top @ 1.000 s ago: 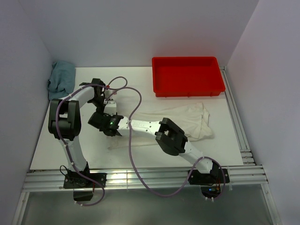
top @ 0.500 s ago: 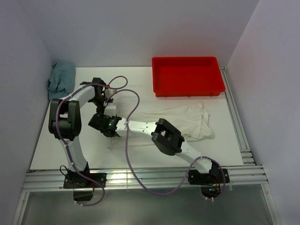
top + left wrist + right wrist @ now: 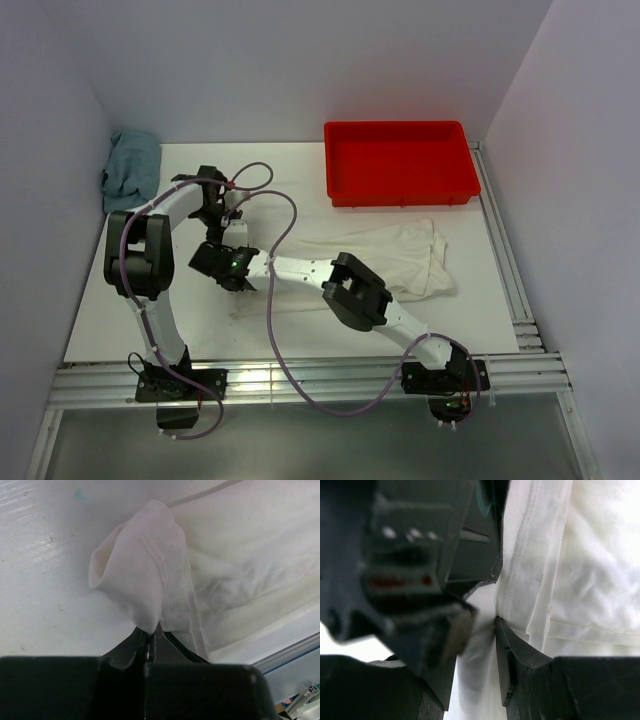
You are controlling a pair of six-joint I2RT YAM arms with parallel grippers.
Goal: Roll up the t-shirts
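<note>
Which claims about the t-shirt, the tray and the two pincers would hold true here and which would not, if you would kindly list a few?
1. The red tray is empty. True.
2. The left pincer hangs open above the table. False: it is shut on a fold of the cream t-shirt.
3. A blue cloth lies in the tray. False: it sits crumpled at the table's far left corner.
4. T-shirt fabric lies between the fingers of the right pincer. True.
5. The t-shirt is already rolled into a tight bundle. False: most of it lies spread out and wrinkled in front of the tray.
</note>
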